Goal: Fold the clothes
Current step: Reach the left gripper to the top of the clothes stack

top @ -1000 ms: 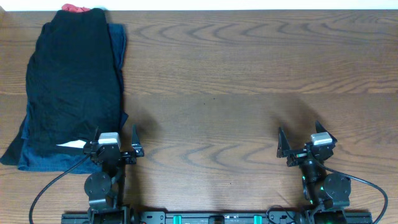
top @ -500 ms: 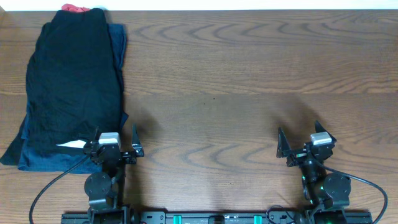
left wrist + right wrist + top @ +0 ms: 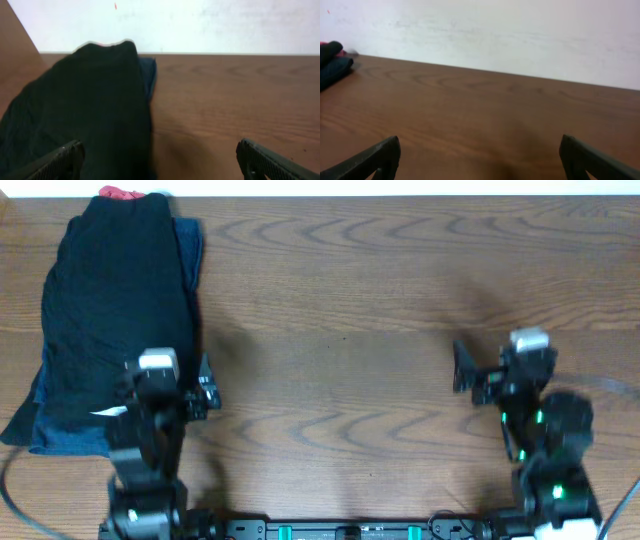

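Three garments are lying in one stack at the far left of the table [image 3: 400, 280]: a black garment [image 3: 115, 310] is covering the top, a blue garment [image 3: 188, 250] is showing along its right side and near end, and a red garment [image 3: 120, 193] is peeking out at the far edge. Two grippers are working over the near half. The left gripper [image 3: 168, 380] is hanging with its fingers spread wide and gripping nothing; one finger is sitting over the near right part of the black garment, the other over bare wood. The right gripper [image 3: 505, 370] is likewise gaping wide and carrying nothing, well apart from the stack over the right side. The table is brown wood with a wavy grain, and a white wall [image 3: 225, 25] is rising behind its far edge. Bare wood is stretching from the stack's right edge across to the right side.
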Controlling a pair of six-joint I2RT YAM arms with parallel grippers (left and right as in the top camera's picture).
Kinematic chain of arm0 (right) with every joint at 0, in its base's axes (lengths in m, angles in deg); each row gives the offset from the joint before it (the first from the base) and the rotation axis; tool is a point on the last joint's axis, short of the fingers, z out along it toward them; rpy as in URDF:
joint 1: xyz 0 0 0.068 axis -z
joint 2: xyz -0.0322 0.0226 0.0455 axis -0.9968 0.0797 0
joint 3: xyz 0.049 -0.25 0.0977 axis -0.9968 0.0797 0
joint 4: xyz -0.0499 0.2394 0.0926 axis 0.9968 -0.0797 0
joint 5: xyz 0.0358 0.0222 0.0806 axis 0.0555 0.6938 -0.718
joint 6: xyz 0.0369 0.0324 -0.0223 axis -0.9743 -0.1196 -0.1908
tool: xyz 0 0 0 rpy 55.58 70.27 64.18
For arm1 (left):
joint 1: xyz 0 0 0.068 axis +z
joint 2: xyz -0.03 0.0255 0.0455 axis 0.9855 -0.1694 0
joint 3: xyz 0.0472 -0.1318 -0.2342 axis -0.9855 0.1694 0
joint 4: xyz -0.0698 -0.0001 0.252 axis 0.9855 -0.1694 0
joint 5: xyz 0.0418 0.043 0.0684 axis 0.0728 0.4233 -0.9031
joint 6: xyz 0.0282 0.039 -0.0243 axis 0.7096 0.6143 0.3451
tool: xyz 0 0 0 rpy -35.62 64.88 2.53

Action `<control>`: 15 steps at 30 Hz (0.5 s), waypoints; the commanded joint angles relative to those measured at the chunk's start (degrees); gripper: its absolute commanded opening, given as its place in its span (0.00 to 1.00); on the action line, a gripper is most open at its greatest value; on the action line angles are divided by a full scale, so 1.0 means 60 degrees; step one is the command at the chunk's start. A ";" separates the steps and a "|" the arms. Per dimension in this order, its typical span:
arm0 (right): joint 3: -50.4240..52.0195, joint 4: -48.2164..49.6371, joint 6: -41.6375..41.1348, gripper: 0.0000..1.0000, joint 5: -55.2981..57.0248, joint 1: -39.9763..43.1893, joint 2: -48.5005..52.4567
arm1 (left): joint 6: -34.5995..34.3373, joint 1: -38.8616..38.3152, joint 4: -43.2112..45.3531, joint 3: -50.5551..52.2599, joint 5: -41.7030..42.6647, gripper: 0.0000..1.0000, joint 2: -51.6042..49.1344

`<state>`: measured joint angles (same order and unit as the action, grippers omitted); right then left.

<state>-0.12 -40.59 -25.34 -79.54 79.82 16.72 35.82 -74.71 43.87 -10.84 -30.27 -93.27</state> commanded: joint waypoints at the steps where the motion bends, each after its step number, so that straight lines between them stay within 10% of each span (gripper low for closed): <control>1: -0.1490 -0.0229 0.0211 0.99 -0.0211 -0.0160 0.1614 | -0.0015 0.0040 -0.0433 -0.1606 0.0135 0.98 -0.1676; 15: -0.8236 -0.2841 0.0670 0.99 -0.0721 -0.0073 0.8539 | 0.0233 0.0040 -0.6874 -1.1581 0.0415 0.98 -0.9963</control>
<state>-43.42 -56.44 -22.89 -82.67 79.84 63.18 35.95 -74.71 5.92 -70.27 -28.24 -146.10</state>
